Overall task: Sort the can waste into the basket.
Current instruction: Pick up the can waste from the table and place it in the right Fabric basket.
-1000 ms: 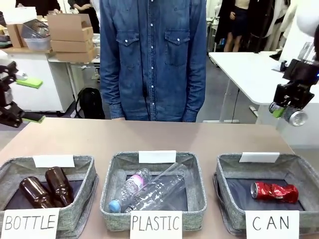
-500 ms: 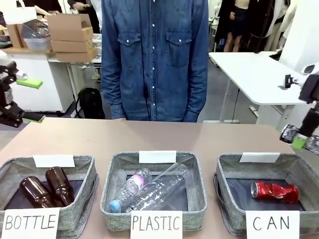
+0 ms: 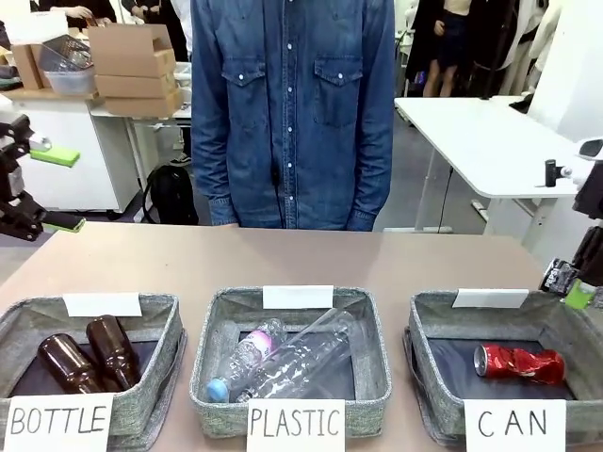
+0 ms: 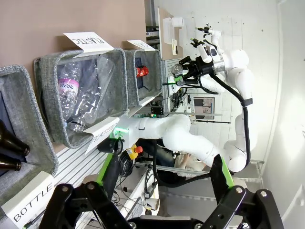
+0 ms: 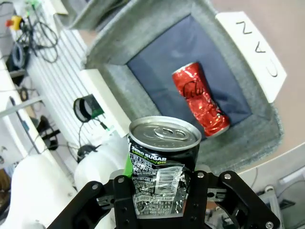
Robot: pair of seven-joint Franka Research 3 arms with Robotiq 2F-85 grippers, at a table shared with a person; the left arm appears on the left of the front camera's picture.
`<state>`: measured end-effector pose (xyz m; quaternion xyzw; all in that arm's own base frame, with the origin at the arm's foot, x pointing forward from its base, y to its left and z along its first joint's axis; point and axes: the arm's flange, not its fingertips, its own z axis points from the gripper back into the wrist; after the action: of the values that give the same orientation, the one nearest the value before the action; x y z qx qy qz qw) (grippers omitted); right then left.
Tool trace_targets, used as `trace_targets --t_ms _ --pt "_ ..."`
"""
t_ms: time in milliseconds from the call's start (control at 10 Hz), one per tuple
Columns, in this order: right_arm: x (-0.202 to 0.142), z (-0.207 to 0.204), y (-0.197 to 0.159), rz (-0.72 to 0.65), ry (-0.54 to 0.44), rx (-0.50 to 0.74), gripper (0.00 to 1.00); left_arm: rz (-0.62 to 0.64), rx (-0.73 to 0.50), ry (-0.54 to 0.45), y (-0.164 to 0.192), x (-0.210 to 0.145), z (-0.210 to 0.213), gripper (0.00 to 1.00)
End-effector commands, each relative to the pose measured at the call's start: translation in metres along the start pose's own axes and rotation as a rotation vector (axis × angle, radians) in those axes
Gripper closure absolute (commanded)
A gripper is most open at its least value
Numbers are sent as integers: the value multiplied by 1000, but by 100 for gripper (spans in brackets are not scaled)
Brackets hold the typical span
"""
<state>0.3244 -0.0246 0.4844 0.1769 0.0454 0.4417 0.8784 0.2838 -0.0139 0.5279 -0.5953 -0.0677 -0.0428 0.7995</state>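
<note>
Bright, even indoor light — wide-angle edge distortion

White table far right, cardboard boxes on bench left, grey floor

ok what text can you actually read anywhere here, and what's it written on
"BOTTLE": paper sign on the left basket.
"PLASTIC": paper sign on the middle basket.
"CAN": paper sign on the right basket.
"ZERO SUGAR": dark can in the right wrist view; its smaller print is too blurred to read.
Red can: script too crumpled to read.
White cards on the baskets' far rims: blank from the front.
</note>
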Motion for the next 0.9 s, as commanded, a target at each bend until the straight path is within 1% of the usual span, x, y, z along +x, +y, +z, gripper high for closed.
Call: trace_targets --t_ms 0,100,400,600,800 --pt "-4 -4 -1 26 -35 -47 2 -11 -18 1 -1 -1 -1 0" --pt "-4 -4 -2 25 -37 -59 0 -11 -18 1 -1 -1 -1 0" --pt "-4 -2 -5 38 -41 -49 0 -11 -18 1 -1 -1 -1 0" --pt "-3 0 -5 32 -55 -15 0 -11 -18 1 -1 -1 -1 0" --pt "-3 4 -7 16 -100 57 0 -11 -18 1 -1 -1 -1 0"
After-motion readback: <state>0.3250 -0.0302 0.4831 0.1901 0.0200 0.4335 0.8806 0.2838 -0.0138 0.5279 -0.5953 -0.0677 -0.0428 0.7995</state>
